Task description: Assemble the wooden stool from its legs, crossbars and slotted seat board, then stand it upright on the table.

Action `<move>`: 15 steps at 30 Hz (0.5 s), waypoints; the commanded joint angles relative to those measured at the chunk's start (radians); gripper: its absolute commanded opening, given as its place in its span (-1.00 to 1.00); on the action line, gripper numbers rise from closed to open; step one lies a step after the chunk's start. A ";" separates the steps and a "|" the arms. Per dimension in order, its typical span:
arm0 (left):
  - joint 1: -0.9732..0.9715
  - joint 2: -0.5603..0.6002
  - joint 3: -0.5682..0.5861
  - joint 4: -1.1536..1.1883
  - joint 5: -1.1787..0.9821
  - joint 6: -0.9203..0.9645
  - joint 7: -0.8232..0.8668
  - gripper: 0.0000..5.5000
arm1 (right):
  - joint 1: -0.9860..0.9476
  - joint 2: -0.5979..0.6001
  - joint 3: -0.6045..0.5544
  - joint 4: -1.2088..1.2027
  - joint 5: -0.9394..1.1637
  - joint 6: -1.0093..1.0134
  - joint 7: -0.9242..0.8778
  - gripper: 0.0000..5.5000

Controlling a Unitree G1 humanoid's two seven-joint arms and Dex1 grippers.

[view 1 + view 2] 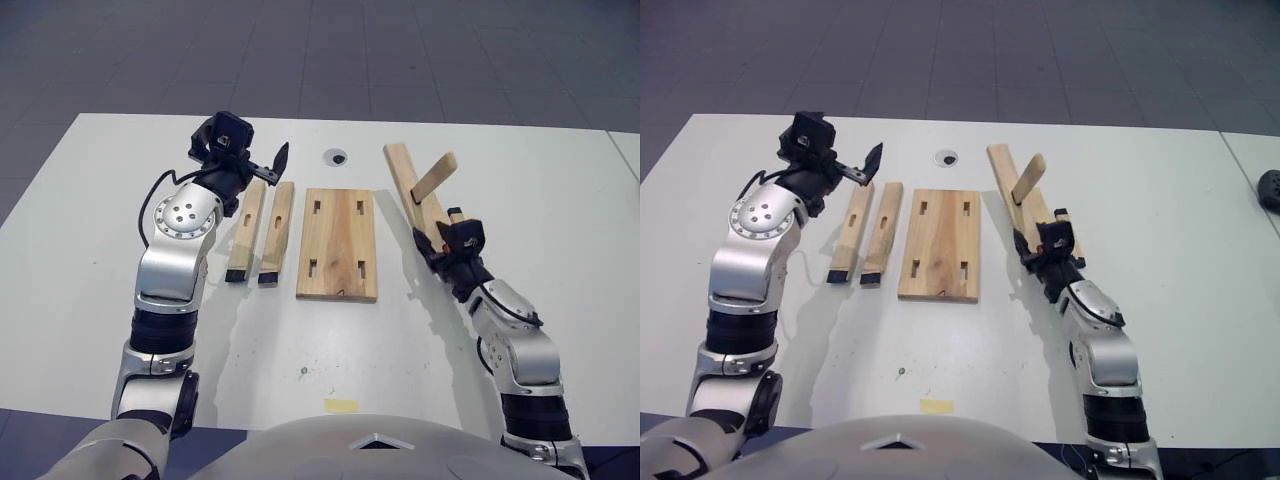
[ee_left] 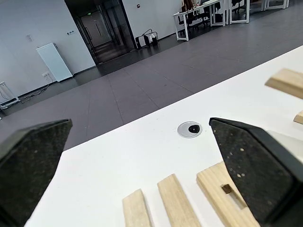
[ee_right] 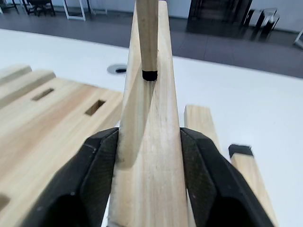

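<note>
Right wrist view is showing the right end effector [image 3: 147,156] clamping a long wooden leg [image 3: 156,118] between both pads [image 3: 97,170], with the jaws narrowed to the leg's width. A crossbar [image 3: 147,33] with a black band is standing out of that leg at a tilt, pointing up and away from the counter [image 1: 520,200]. A second leg [image 3: 201,120] is lying just beside the held one. The left end effector [image 1: 262,165] is hanging spread wide and gripping nothing, above the far ends of a pair of black-tipped legs [image 1: 246,231] that are lying side by side. The slotted seat board [image 1: 338,243] is lying flat between that pair and the held leg, four slots facing up. A round grommet [image 1: 335,156] is sitting in the counter beyond the board.
</note>
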 commanded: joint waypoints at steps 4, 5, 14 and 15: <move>-0.132 -0.261 0.277 -0.083 -0.537 0.376 0.036 0.96 | -0.018 -0.004 0.054 0.004 -0.008 -0.246 0.122 -0.26; -0.151 -0.288 0.316 -0.082 -0.614 0.423 0.051 0.96 | -0.021 -0.005 0.063 0.001 -0.005 -0.275 0.142 -0.26; -0.207 -0.370 0.453 0.036 -0.936 0.568 0.270 0.96 | -0.064 0.018 0.122 -0.012 0.020 -0.366 0.225 -0.26; -0.212 -0.379 0.455 0.040 -0.960 0.566 0.289 0.96 | -0.066 0.021 0.129 -0.017 0.035 -0.363 0.238 -0.26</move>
